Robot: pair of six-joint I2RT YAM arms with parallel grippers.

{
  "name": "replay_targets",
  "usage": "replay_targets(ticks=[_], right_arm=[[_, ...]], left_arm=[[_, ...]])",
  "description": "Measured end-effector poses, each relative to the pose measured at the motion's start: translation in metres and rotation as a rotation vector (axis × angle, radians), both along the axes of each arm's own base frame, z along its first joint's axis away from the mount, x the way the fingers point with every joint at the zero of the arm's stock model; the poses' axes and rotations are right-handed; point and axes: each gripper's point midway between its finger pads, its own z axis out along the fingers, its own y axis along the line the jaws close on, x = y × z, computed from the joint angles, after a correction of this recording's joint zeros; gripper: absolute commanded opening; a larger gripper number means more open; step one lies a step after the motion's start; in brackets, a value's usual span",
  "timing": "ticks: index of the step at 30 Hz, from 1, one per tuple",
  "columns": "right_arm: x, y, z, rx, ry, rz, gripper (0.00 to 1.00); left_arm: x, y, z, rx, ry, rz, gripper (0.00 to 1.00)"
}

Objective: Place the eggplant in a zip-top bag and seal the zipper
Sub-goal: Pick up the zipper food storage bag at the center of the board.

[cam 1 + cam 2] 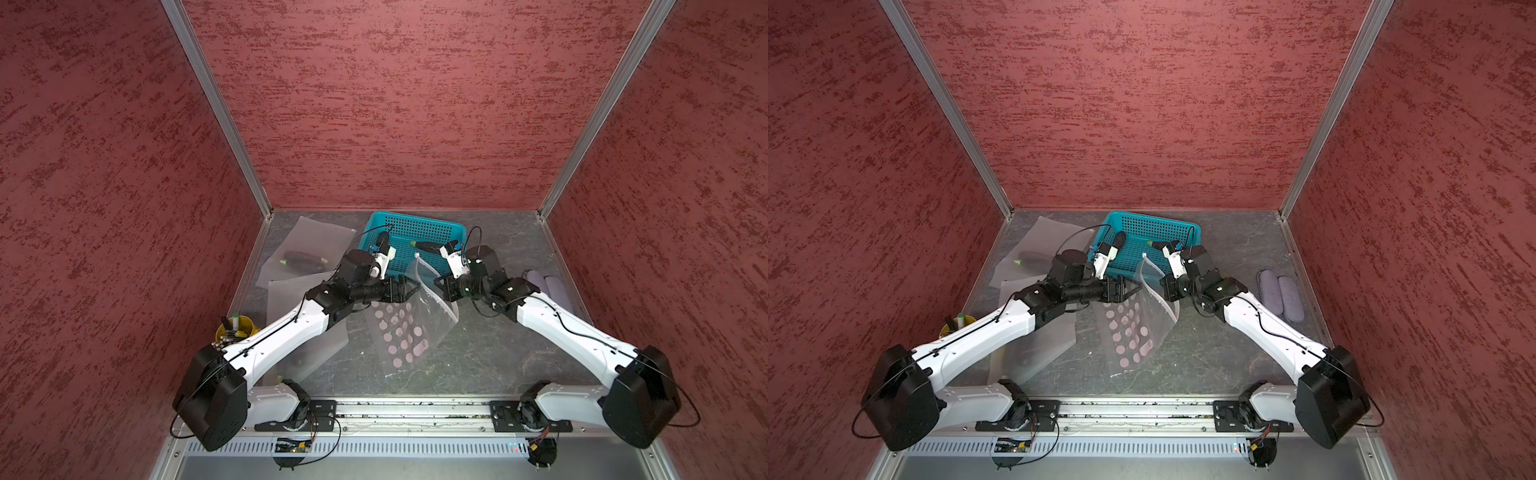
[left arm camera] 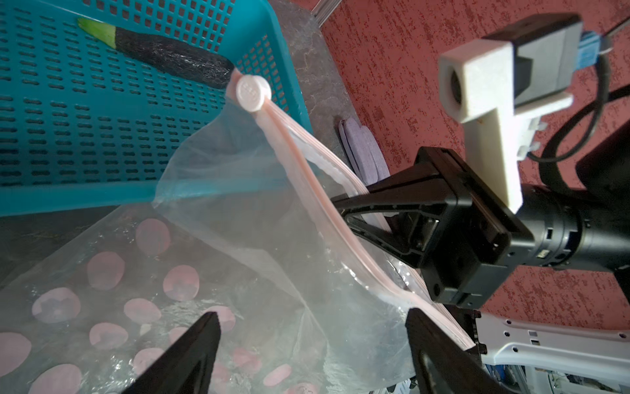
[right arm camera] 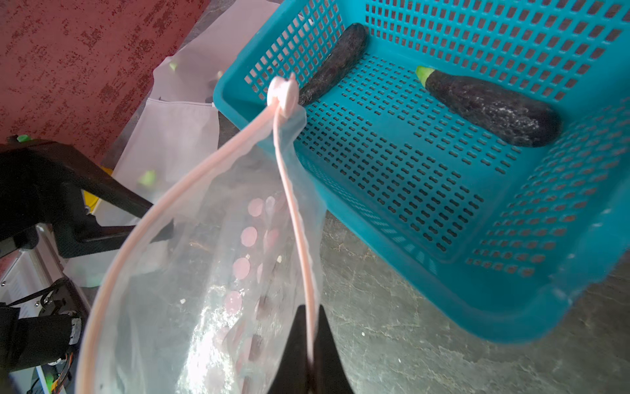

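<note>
The eggplant [image 3: 491,109], dark and glossy with a green stem end, is lying in the teal basket [image 3: 494,317]. Just beside it the zip-top bag [image 3: 204,290] is gaping. The right hand [image 3: 308,358] is pinching its pink zipper strip, and the left hand [image 2: 310,319] is spreading wide at the opposite rim.

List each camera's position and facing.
Top views: high above the arms' bases, looking down and forward at table, basket, bag; left arm, right arm show.
Left wrist: on left arm, facing past its open jaws to the bag; right jaws pinch its rim.
Right wrist: on right arm, facing over its shut jaws into the basket; left jaws show too.
Shared: both wrist views show slider and eggplant.
</note>
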Motion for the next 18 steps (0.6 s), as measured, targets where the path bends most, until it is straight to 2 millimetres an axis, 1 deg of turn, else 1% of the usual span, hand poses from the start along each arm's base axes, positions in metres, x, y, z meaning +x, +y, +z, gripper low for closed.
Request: replay_targets(ticks=[2, 6, 8, 10, 13, 15, 17, 18], right_arm=[[-0.004, 0.008, 0.002, -0.006, -0.019, 0.019, 0.03], [-0.007, 0.017, 0.006, -0.014, -0.055, 0.032, 0.03], [-0.005, 0.020, 0.009, -0.017, -0.079, 0.026, 0.03], [-0.003, 0.021, 0.011, -0.019, -0.098, 0.017, 0.03], [-0.001, 0.023, 0.015, -0.015, -0.123, 0.007, 0.03], [0.000, 0.023, 0.018, -0.007, -0.137, 0.002, 0.03], [-0.001, 0.022, 0.019, 0.000, -0.146, -0.005, 0.03], [-0.001, 0.021, 0.018, 0.002, -0.149, -0.009, 0.03]], left_arm=[[0.006, 0.001, 0.001, -0.005, 0.018, 0.016, 0.87], [0.016, -0.008, 0.008, -0.042, 0.035, 0.019, 0.87], [0.017, -0.011, 0.005, -0.052, 0.054, 0.020, 0.85], [0.018, -0.012, -0.002, -0.044, 0.078, 0.024, 0.83], [0.018, -0.013, -0.015, -0.020, 0.112, 0.028, 0.76], [0.017, -0.013, -0.020, -0.007, 0.127, 0.031, 0.70], [0.016, -0.012, -0.023, 0.007, 0.135, 0.040, 0.63], [0.016, -0.011, -0.025, 0.013, 0.135, 0.042, 0.57]])
